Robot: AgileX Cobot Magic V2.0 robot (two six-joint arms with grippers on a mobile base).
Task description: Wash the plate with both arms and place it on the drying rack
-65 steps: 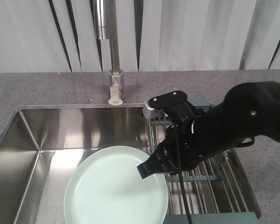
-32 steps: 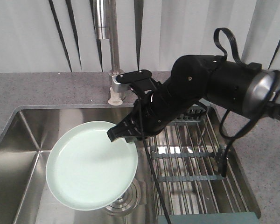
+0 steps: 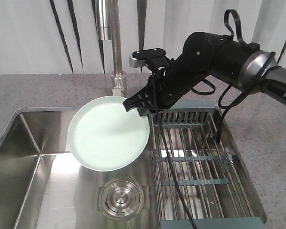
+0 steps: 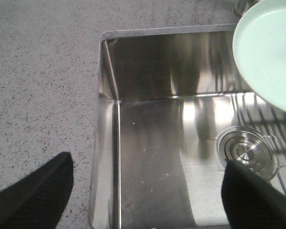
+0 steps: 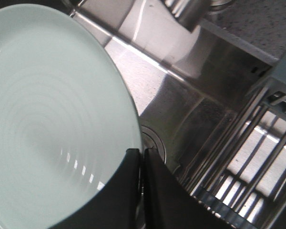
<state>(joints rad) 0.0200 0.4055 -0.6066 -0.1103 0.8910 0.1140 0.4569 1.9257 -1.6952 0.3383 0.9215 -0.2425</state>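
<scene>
The pale mint-green plate hangs tilted above the sink, below the tap. My right gripper is shut on the plate's right rim, one finger on each face. In the right wrist view the plate fills the left side, with the right gripper pinching its edge. The plate's edge also shows at the top right of the left wrist view. My left gripper is open and empty over the sink's left wall; it does not show in the front view. The drying rack sits in the sink's right part.
The steel sink has a round drain in its floor, also in the left wrist view. The tall tap stands behind the sink on the speckled grey counter. Black cables hang from the right arm over the rack.
My right arm has moved the plate back toward the tap, to a tilted hold above the sink. The drain has come into view.
</scene>
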